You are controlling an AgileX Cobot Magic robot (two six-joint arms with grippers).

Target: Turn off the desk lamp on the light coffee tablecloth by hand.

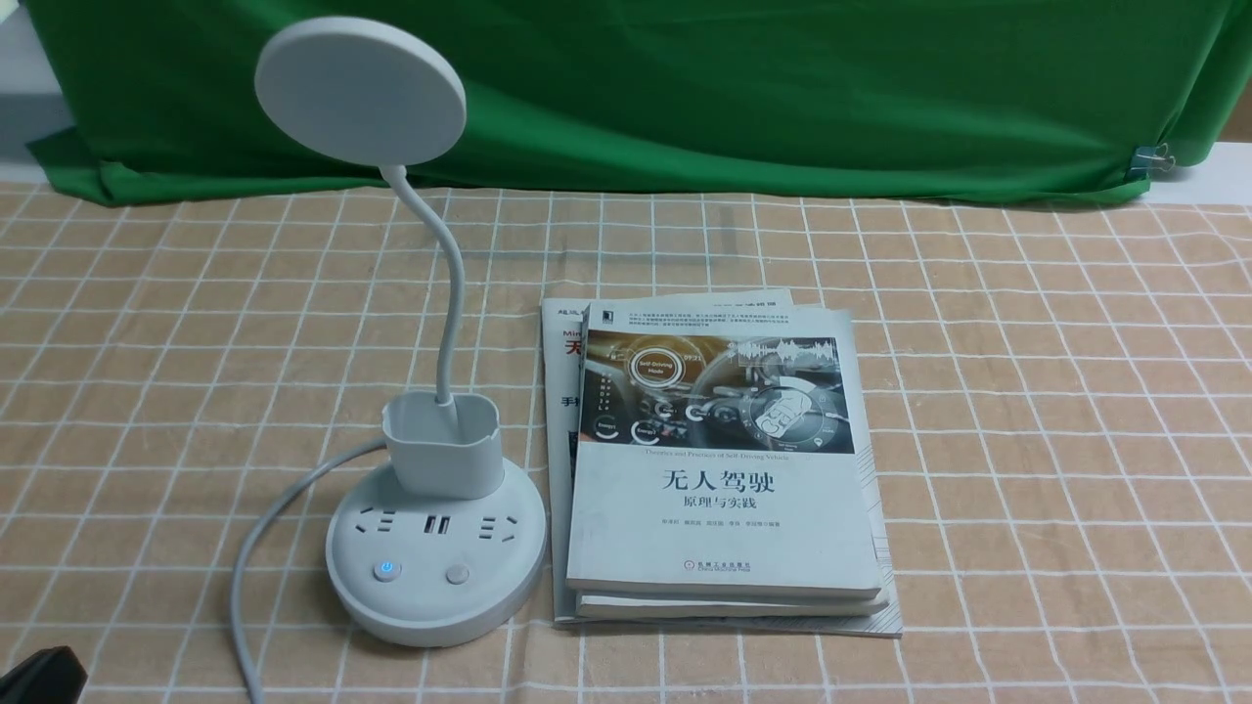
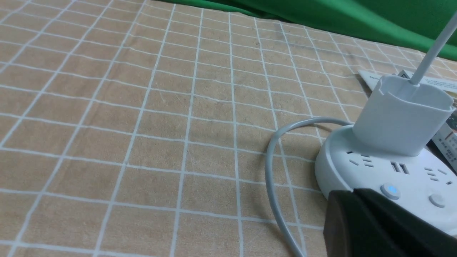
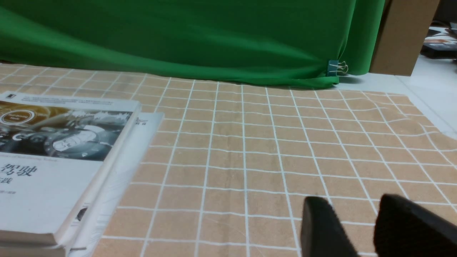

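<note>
The left gripper (image 2: 389, 228) is seen in the left wrist view only as one dark mass, its fingers clenched together; nothing is seen held in it. In the front view only a black corner of it (image 1: 39, 675) shows, at about 8 o'clock from the lamp (image 1: 435, 533) and well apart from it. The right gripper (image 3: 360, 228) is seen released, its two fingers (image 3: 321, 228) parted with cloth showing between them, and nothing is grasped. The lamp stands upright on the tablecloth (image 1: 1027, 391), left of centre, its base touching or just beside a stack of books (image 1: 724, 460) at 3 o'clock. Two buttons sit at the front of the base: a lit blue one (image 1: 387, 570) and a plain one (image 1: 457, 573) just beside it. A cord (image 1: 259, 548) loops out from the base at about 9 o'clock and runs toward the near edge. No press has been made yet, judging by the gap. From here, several faults are likely: the wrong button may be struck, since the two lie close; the cord may be snagged by the approaching left gripper, because it crosses that path; and the light base may be pushed toward the books or tipped if the press is made off-centre or slantwise.
</note>
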